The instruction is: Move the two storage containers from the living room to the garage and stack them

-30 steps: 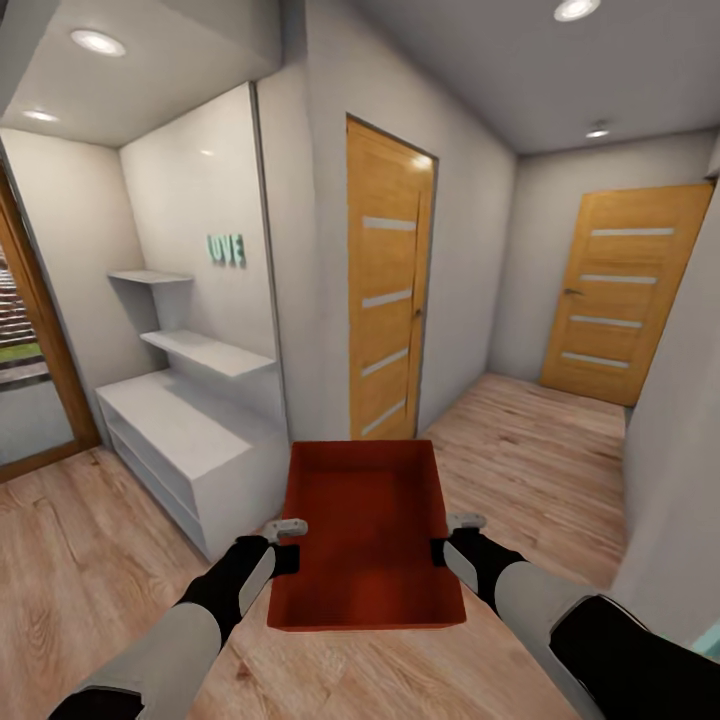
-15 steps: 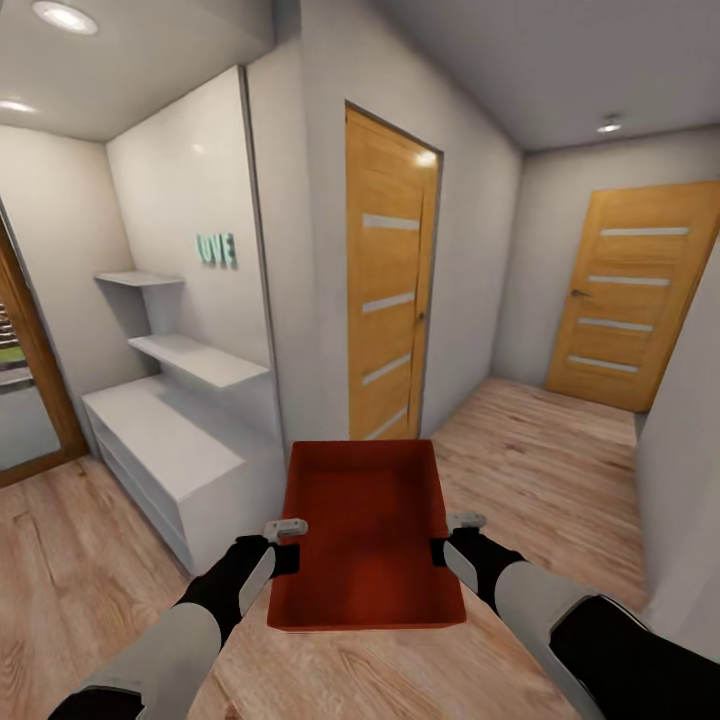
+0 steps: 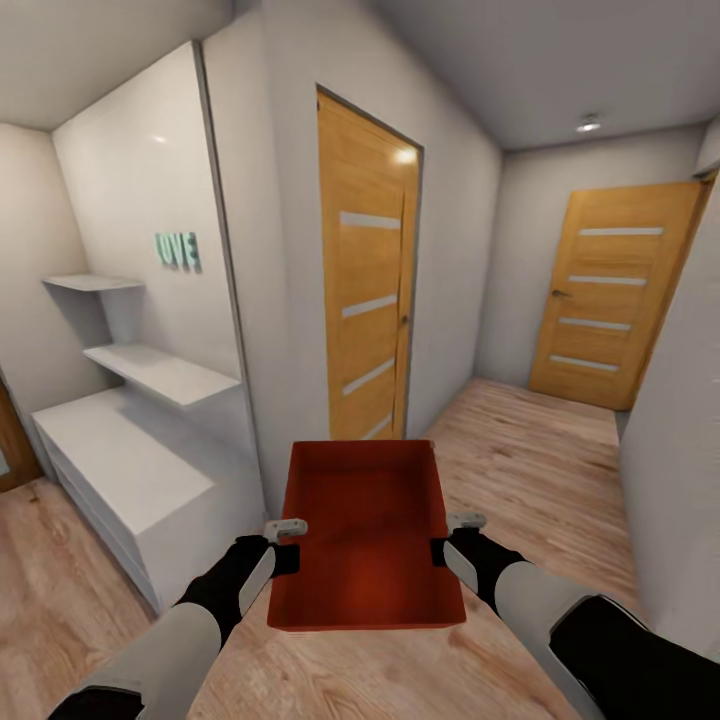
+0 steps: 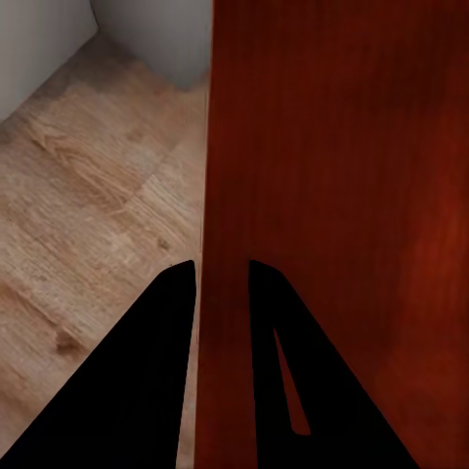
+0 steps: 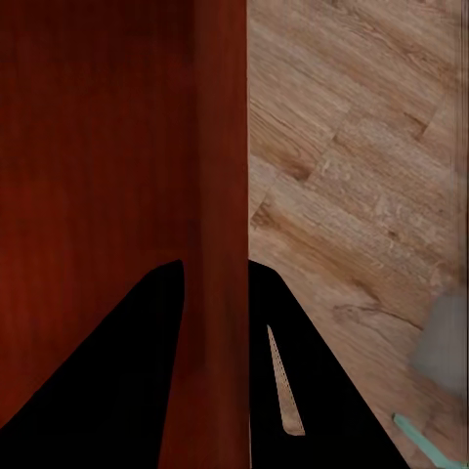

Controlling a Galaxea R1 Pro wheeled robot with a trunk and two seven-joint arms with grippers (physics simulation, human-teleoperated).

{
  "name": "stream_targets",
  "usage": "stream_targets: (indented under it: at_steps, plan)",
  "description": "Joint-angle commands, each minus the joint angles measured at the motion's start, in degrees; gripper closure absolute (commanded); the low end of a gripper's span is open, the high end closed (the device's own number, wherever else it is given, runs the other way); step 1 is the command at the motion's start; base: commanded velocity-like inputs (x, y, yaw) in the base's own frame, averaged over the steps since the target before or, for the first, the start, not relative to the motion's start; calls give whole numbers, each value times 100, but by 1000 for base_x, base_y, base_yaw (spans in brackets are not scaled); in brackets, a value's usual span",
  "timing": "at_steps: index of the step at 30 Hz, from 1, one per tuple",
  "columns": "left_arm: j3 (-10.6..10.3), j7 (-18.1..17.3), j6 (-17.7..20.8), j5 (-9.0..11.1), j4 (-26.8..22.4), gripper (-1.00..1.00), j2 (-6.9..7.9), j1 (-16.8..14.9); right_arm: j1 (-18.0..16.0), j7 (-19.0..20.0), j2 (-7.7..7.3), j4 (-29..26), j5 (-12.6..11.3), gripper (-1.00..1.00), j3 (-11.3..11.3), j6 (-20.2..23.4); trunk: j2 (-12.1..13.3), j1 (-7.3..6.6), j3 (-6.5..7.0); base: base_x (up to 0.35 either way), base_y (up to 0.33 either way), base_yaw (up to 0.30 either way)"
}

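One red-orange open-top storage container is carried level in front of me, above a light wood plank floor. My left gripper is shut on its left wall, and my right gripper is shut on its right wall. In the left wrist view the black fingers straddle the container's red wall. The right wrist view shows the same, its fingers pinching the red wall. The bin is empty. The garage is out of view.
A white shelf unit with a teal "LOVE" sign stands at left. Straight ahead, a white wall corner comes close to the bin. Beyond it is a wooden door; another door closes the corridor's far end. A wall stands at right.
The whole view has shifted: the shelf unit and near door slid left and the wall corner looms nearer. The container and both grippers hold the same place relative to me.
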Motion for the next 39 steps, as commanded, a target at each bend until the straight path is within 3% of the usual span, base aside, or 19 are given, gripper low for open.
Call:
stream_targets:
  at_steps: [1,39]
  plan:
    - [-80,88,51,-75,30,100,13,0,-9,-51,-3,-27,127,100,118,36,-9,5,-10,322,0,-241]
    - [-80,89,51,-75,30,100,11,0,-9,-51,-3,-27,127,100,118,36,-9,5,-10,322,0,-242]
